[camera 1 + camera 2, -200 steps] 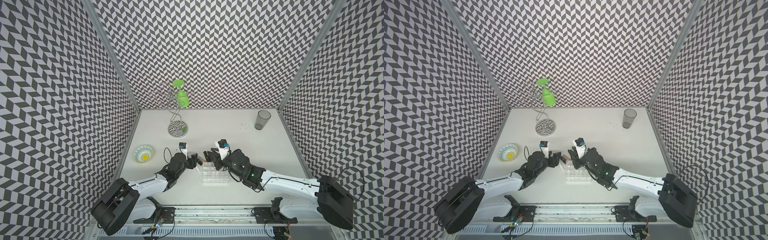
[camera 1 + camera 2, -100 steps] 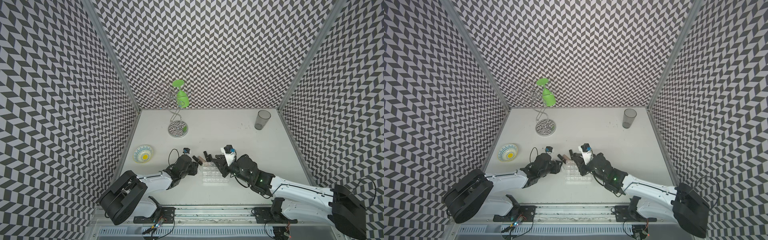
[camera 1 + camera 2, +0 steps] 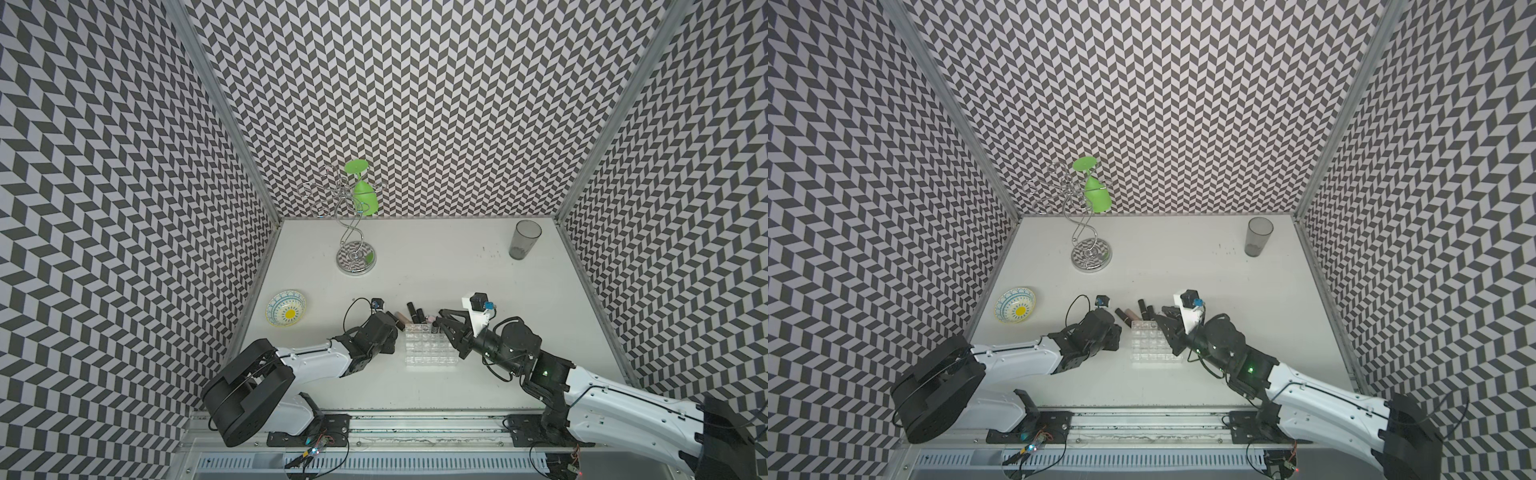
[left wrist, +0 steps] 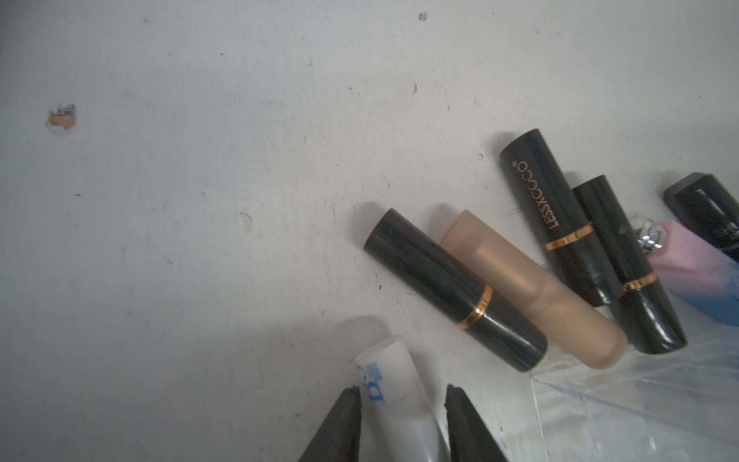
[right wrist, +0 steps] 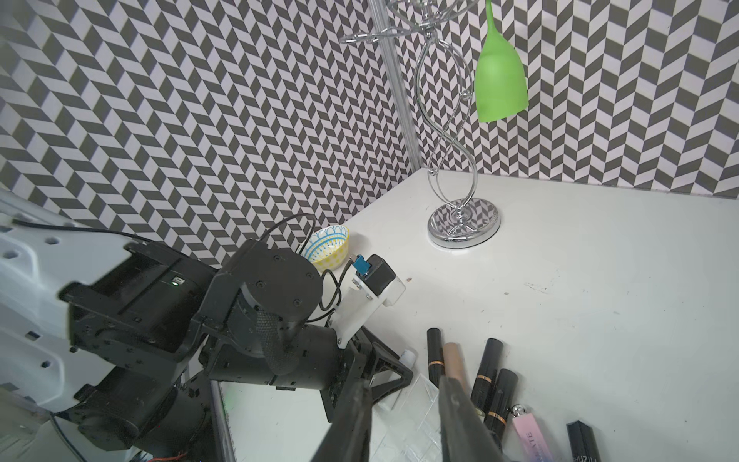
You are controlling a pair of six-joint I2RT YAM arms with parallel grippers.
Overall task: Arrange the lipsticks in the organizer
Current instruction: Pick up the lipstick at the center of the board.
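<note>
Our left fingers stand apart, one on either side of the white tube. One looks to touch it. A sliver of worktop shows beside the other, so we judge the tube straddled but not yet clamped. It lies flat, with its long axis roughly in line with the fingers and its free end pointing away from the wrist (the near end is out of view). The coming move turns on this: the grip crosses the tube's short width, and the organizer begins just beside it, on our right. We reckon the tube must be pinched, lifted, stood on end and carried that short way into a cell.

Our right fingers are also apart, with nothing between them. In both top views they are by the organizer's right side. The left arm is plainly the nearer one to the white tube.

The organizer sits near the middle of the worktop's front edge, and its cells look empty. Just beyond its far edge the other lipsticks lie flat in a loose row: a black tube side by side with a beige tube, then a lettered tube, another black tube, a pink tube and one more black tube. The bowl by the left edge and the tumbler in the far right corner are well apart from all this.
</note>
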